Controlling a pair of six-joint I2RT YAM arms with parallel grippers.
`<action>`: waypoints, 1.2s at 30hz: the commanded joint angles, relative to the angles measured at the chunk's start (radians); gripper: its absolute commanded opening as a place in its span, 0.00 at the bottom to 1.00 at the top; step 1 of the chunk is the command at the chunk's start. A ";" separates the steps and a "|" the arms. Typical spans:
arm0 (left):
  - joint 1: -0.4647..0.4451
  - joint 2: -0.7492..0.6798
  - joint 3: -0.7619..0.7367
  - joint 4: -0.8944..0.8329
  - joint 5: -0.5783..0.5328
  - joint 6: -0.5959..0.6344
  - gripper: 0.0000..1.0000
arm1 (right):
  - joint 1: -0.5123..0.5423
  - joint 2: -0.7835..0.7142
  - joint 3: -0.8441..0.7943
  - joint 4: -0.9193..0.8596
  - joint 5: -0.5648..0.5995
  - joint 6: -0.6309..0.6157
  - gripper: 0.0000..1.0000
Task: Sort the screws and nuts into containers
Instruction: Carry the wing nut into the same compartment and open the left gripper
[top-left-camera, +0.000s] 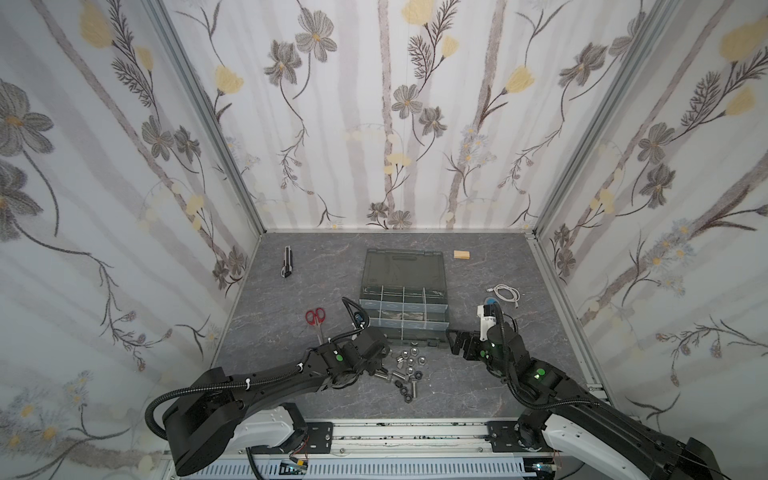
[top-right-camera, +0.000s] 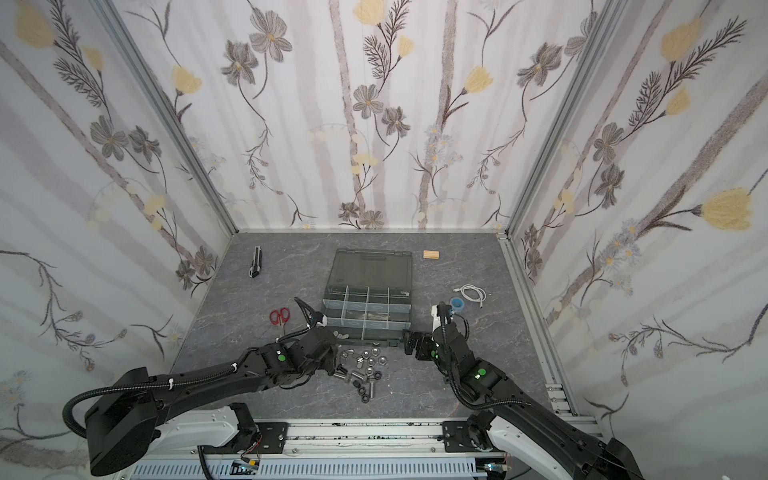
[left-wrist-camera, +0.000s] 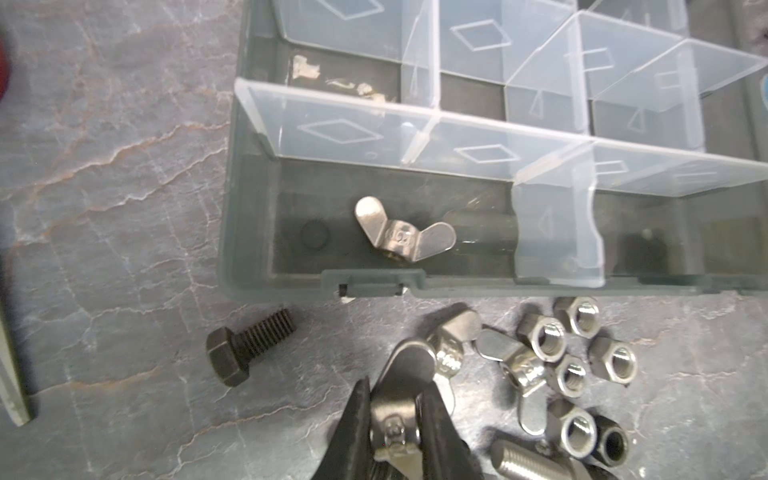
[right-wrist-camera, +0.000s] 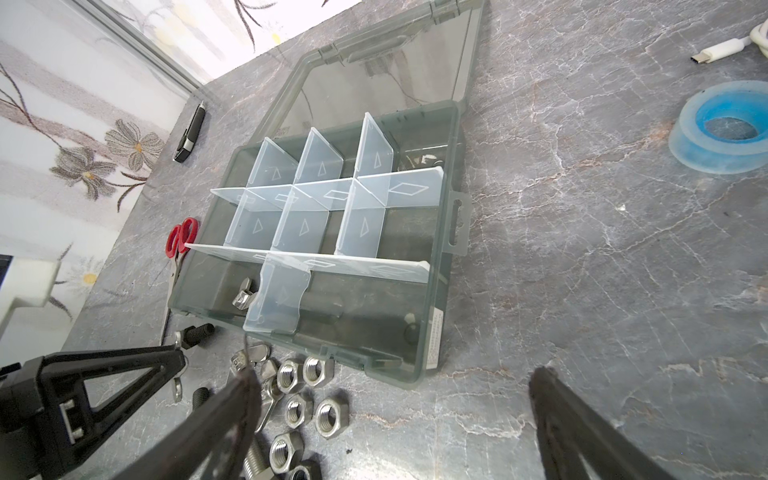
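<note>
The left pincer (left-wrist-camera: 395, 392) pinches a wing nut (left-wrist-camera: 392, 419) at the pile (left-wrist-camera: 573, 365) beside the organizer case (left-wrist-camera: 232, 216). Next, lift it into the compartment (left-wrist-camera: 299, 259) holding another wing nut (left-wrist-camera: 403, 237). The right pincer (right-wrist-camera: 395, 374) is spread wide.

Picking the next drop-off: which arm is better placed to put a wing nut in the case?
Left. The left gripper is shut on a wing nut just in front of the case, near the compartment that already holds another wing nut. The right gripper is open and empty.
</note>
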 joint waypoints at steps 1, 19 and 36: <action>-0.001 -0.011 0.040 -0.006 -0.003 0.023 0.14 | 0.001 -0.001 0.001 0.034 0.010 0.008 1.00; 0.108 0.214 0.238 0.058 -0.022 0.160 0.15 | -0.001 -0.029 0.026 -0.011 0.024 0.008 1.00; 0.137 0.226 0.187 0.103 -0.018 0.123 0.39 | -0.001 -0.031 0.020 -0.024 0.026 0.012 1.00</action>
